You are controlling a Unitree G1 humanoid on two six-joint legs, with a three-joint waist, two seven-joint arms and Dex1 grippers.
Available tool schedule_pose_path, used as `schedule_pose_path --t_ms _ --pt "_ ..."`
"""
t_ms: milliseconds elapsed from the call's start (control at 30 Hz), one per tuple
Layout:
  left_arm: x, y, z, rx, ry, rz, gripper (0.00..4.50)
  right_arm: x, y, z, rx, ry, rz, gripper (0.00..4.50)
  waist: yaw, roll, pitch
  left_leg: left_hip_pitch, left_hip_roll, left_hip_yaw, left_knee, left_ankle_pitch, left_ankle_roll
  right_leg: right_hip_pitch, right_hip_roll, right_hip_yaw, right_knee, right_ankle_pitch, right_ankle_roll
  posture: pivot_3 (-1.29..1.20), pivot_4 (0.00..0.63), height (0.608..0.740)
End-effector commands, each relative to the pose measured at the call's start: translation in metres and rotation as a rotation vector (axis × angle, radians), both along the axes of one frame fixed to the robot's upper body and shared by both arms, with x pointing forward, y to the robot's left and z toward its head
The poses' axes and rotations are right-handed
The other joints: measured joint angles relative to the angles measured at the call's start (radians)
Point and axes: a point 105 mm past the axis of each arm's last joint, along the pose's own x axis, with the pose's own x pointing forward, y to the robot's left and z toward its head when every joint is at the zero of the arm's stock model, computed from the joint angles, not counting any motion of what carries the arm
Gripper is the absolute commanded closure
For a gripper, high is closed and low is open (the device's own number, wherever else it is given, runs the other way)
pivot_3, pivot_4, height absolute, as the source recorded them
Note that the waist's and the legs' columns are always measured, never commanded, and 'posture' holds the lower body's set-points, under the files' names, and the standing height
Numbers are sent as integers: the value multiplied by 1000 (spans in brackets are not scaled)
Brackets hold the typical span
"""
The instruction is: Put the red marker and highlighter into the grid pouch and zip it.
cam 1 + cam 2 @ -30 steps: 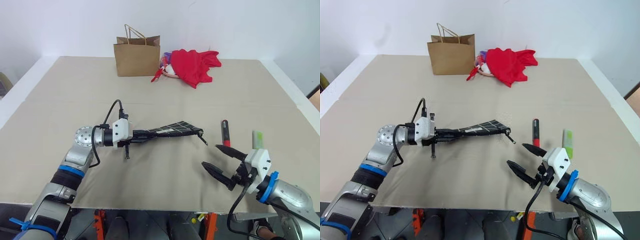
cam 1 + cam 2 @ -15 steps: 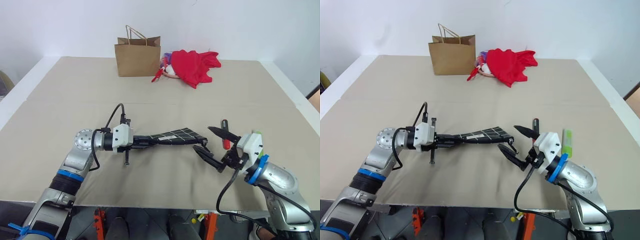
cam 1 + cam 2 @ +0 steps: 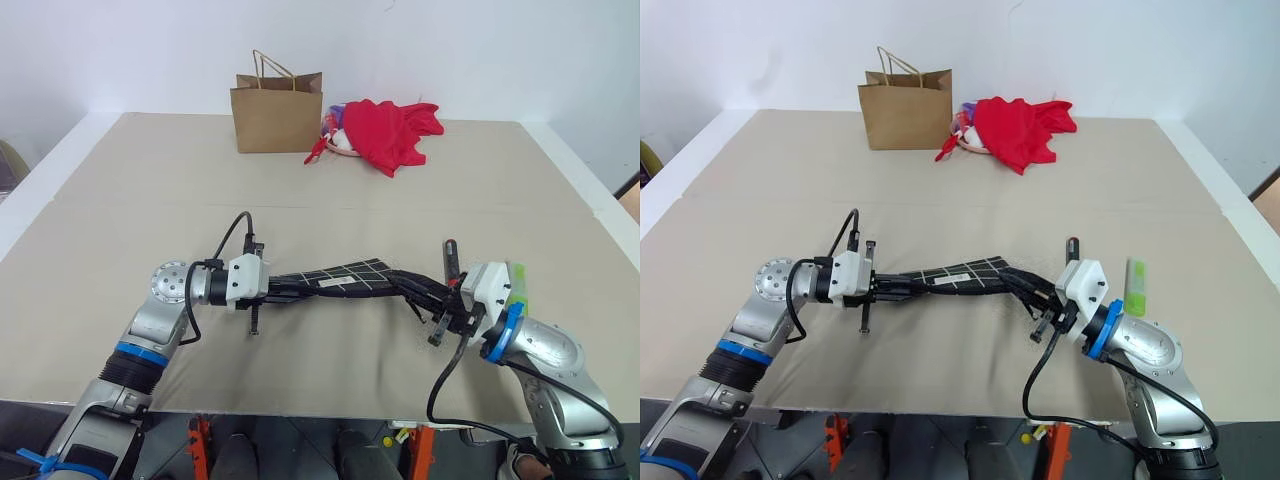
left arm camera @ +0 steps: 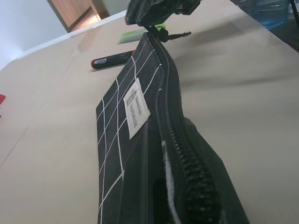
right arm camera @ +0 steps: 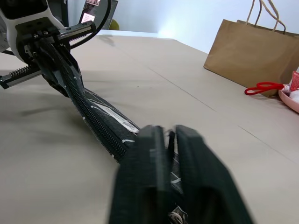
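- While both grippers hold the grid pouch (image 3: 345, 277) off the table (image 3: 150, 180), note it's stretched betw them: left gripper (image 3: 283, 287) clamped on one short end, right gripper (image 3: 432, 295) pinched narrow on the far end by the zipper pull.
- L wrist view: zipper line runs along the upper edge, white label (image 4: 135, 108) on the face. Can't tell if the zip is open yet at the far end; looks shut near the L fingers.
- Red marker (image 3: 451, 264) lies on the table just behind the R gripper, red cap twd you. Highlighter (image 3: 516, 283) is beside it, further right, partly hidden by the R wrist. Neither is in the pouch.
- Judged step: opening the zip, early in task.
- Risks for you:
 - R pinch may be on fabric/cord, not the pull tab → sliding just drags the pouch, zip stays shut.
 - Pull too hard along the pouch → L grip on the short end slips, pouch drops.
 - R wrist sits close over marker + highlighter; a backward swing could knock them, maybe roll the marker twd the table edge.
 - Pouch sagging/twisting mid-span → slider jams.
- Brown paper bag (image 3: 276, 112) and red cloth (image 3: 388, 130) are at the far edge, side by side; ignore.
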Motion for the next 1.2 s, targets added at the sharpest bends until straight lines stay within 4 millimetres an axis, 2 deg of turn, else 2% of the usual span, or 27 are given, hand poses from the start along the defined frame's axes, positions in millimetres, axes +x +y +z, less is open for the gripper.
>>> schedule_pose_path --t_ms 33,600,867,1200 --pt "0 -1 10 -27 -40 6 4500 -3 8 11 16 -24 37 4434 0 0 0 0 0 0 0 0 0 0 0 0 0 0 0 0 150 740" --pt "-2 -9 14 -47 -55 -12 4500 0 52 28 35 7 125 4434 0 0 0 0 0 0 0 0 0 0 0 0 1 0 0 0 150 740" --pt "-1 -9 17 -61 -86 -1 4500 -6 53 19 5 62 132 4434 0 0 0 0 0 0 0 0 0 0 0 0 1 0 0 0 150 740" --pt "6 -6 22 -81 -139 46 4500 -15 54 19 -26 77 141 4434 0 0 0 0 0 -1 0 0 0 0 0 0 1 0 0 0 150 740"
